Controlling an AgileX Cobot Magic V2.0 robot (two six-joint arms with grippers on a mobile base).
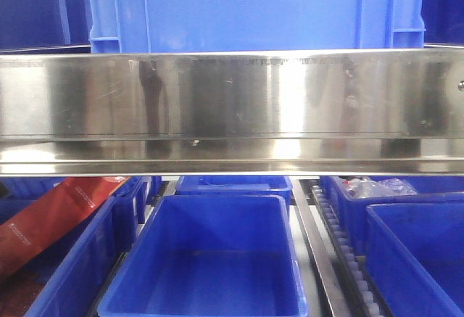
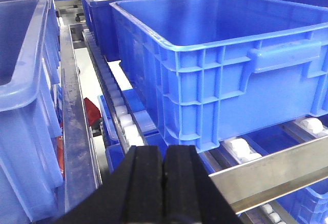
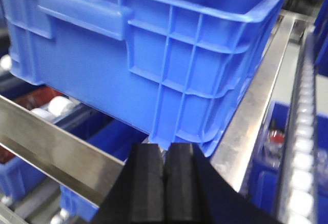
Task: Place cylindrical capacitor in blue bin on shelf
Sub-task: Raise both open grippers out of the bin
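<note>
The cylindrical capacitor is not in view in any frame. The shelf's shiny steel rail (image 1: 232, 99) spans the front view, with a large blue bin (image 1: 246, 9) on the tier above it and an empty blue bin (image 1: 206, 259) below. My left gripper (image 2: 164, 149) is shut with nothing between its black pads, just in front of the near corner of an empty blue bin (image 2: 230, 44) on the rollers. My right gripper (image 3: 164, 146) is also shut and empty, its tips close under the lower corner of a blue bin (image 3: 154, 44). Neither gripper shows in the front view.
Steel front rails (image 2: 266, 175) (image 3: 51, 142) cross just ahead of both grippers. White roller tracks (image 2: 125, 121) run between the bins. More blue bins stand on both sides; one at lower left holds a red package (image 1: 51, 219), one at right a clear bag (image 1: 377, 186).
</note>
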